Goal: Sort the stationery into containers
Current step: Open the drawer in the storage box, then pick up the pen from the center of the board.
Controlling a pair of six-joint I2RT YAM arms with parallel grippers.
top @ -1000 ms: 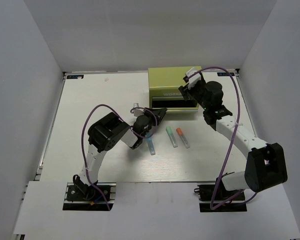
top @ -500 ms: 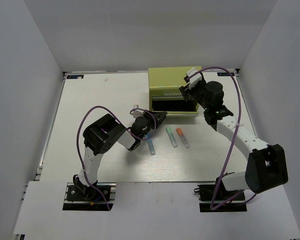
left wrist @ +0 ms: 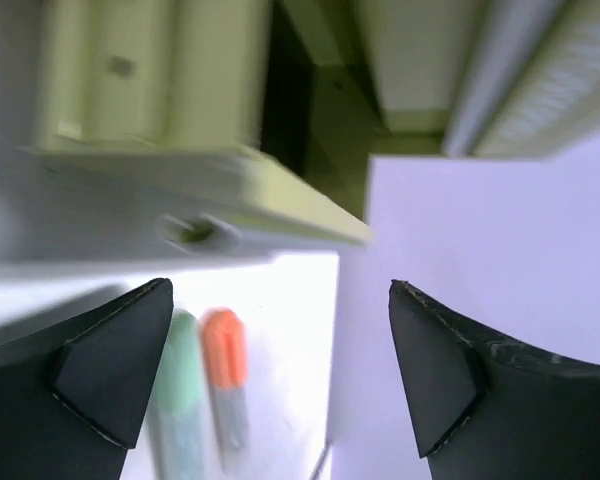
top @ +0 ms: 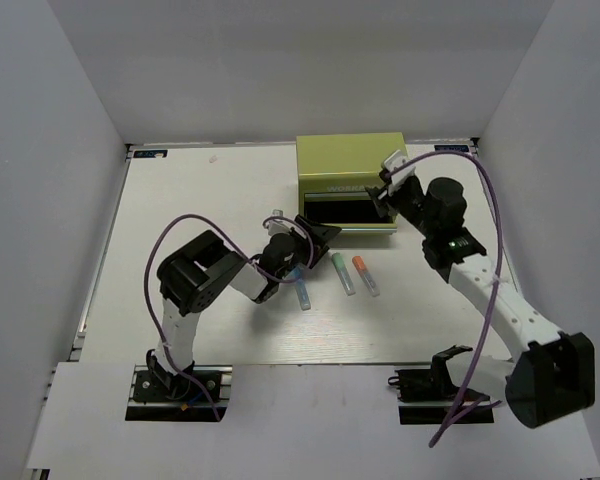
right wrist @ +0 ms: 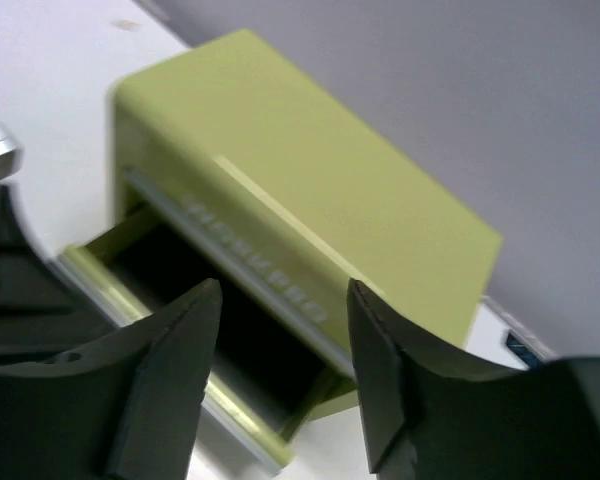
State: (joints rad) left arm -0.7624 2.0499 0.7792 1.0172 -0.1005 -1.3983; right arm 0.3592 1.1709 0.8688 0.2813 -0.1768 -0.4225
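Three stubby stationery markers lie in a row on the white table: blue-capped (top: 301,292), green-capped (top: 342,273) and orange-capped (top: 365,275). Behind them stands the olive-green chest (top: 348,160), its lower drawer (top: 346,212) pulled out; the dark inside does not show its contents. My left gripper (top: 315,238) hovers at the drawer's left front corner, open and empty. The left wrist view shows the left gripper (left wrist: 280,370) wide apart above the green marker (left wrist: 180,395) and orange marker (left wrist: 225,365). My right gripper (top: 388,182) is open at the chest's right end, its view facing the chest (right wrist: 310,190) and drawer (right wrist: 220,330).
White walls close in the table on the left, back and right. The right arm's purple cable (top: 480,190) loops above the table's right side. The left arm's elbow (top: 195,275) stands over the middle left of the table.
My left gripper has gone from nearly shut to wide open beside the drawer. The right arm has moved slightly, still by the chest front, with its jaws slightly narrower.
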